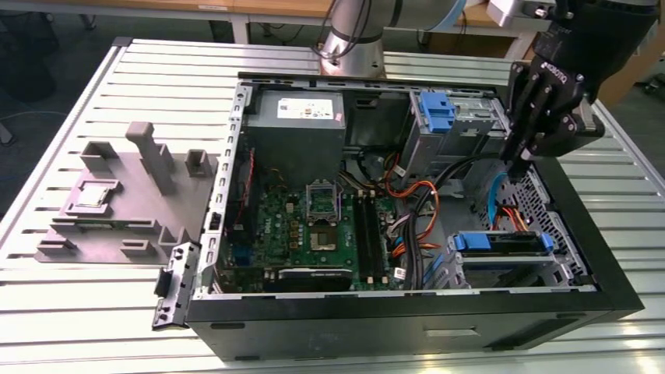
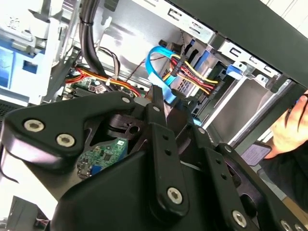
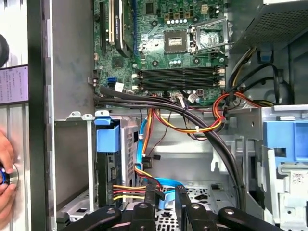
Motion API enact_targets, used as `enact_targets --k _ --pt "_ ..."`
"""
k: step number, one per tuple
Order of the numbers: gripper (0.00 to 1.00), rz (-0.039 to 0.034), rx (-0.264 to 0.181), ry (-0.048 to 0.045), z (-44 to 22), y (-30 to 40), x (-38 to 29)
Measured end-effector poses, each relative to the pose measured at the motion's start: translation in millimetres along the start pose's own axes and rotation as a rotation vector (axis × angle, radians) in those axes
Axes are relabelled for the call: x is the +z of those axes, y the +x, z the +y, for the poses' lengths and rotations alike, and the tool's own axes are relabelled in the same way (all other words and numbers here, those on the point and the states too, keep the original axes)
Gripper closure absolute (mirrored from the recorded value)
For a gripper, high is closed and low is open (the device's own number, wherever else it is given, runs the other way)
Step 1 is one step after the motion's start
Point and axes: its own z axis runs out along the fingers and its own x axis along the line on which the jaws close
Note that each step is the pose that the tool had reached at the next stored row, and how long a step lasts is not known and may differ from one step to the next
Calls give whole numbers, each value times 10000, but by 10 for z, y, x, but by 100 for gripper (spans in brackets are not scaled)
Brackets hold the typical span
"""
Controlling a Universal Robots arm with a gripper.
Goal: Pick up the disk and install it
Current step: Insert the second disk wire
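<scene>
The claw [image 1: 516,160] hangs inside the open computer case [image 1: 416,312]; whether it grips anything I cannot tell. The disk [image 1: 501,243] sits in the bay below it, its long axis across the case.

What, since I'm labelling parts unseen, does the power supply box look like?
Find the open black computer case on the slatted table. Inside, beyond the green motherboard, toward the exterior view's left, sits a grey metal box. Alone among its neighbours, it carries a white sticker and no blue plastic.

Black computer case [image 1: 416,323] holds a green motherboard [image 1: 311,234], blue drive bracket [image 1: 501,241], and orange, red, yellow cables [image 3: 192,126].
</scene>
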Motion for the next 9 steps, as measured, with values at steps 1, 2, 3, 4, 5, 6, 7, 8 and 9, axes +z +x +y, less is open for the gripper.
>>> enact_targets --k 1,2,3,4,5,6,7,8,9 --pt "69 59 1 3 0 -2 8" --pt "69 116 2 6 -1 -4 16" --pt "69 180 3 9 -1 -5 23" --pt "69 243 5 12 -1 -6 30" --pt "69 309 6 16 -2 -8 37" --pt "69 381 7 19 -2 -8 43" --pt "69 454 9 23 -3 -9 49" --pt "69 520 10 26 -3 -10 55" --pt "69 574 11 28 -4 -11 63"
